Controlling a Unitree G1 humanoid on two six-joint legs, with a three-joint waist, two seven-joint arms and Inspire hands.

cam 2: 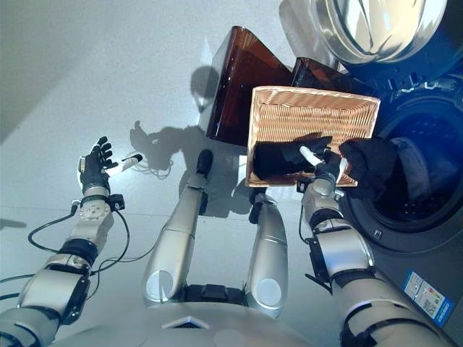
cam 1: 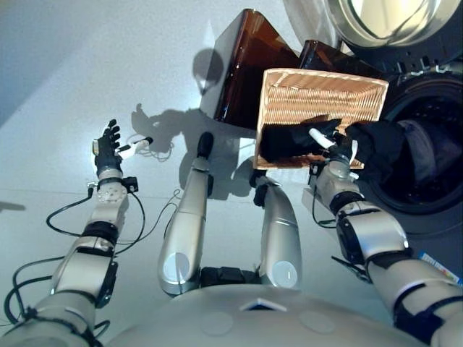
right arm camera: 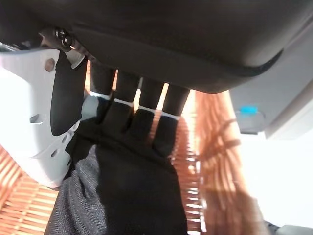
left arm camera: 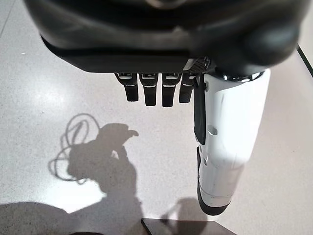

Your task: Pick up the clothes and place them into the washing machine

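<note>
At the wicker basket [cam 1: 318, 101], right hand [cam 2: 327, 168] grasping dark clothes [cam 2: 369, 165], left hand [cam 1: 108, 148] released.

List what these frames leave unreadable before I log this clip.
- Right robot hand: right wrist view shows fingers sinking into the black cloth; a firm hold can't be confirmed.
- Basket: hand and cloth cover its lower part, so more clothes may be hidden.
- Washer drum: cut by the eye views' right edge; dark contents indistinct.
- Left robot hand: open, idle.

Bright, hard floor [cam 1: 87, 65] shadows, partly washed-out right wrist view
</note>
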